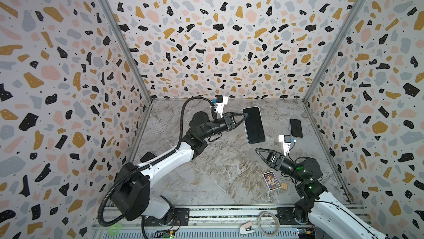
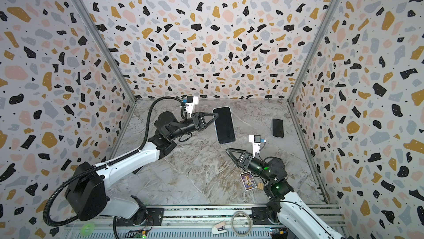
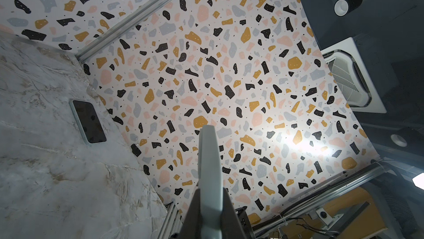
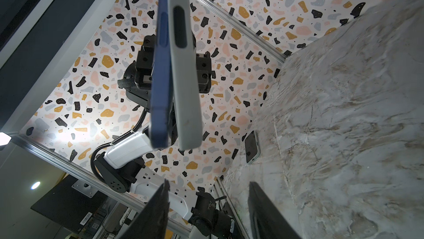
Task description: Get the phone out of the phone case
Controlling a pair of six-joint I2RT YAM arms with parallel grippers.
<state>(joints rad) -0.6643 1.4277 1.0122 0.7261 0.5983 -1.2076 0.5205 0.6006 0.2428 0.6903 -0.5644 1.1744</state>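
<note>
The phone [image 1: 253, 125] hangs above the table, screen up, in its pale grey-green phone case [image 4: 185, 88]. My left gripper [image 1: 244, 116] is shut on its long edge. The left wrist view shows the case edge [image 3: 210, 169] pinched between the jaws. From the right wrist view, the blue phone [image 4: 160, 77] stands slightly apart from the case at the near end. My right gripper [image 1: 258, 150] is open and holds nothing, just short of the phone's near end. The same gripper [image 4: 208, 182] points at that end in the right wrist view.
A second phone [image 1: 296, 127] lies flat near the right wall. A picture card [image 1: 271, 181] and a small wooden block [image 1: 284, 185] lie beside the right arm. On the front rail are a cable coil [image 1: 268, 223], a stapler [image 1: 246, 228] and a green ring [image 1: 115, 228].
</note>
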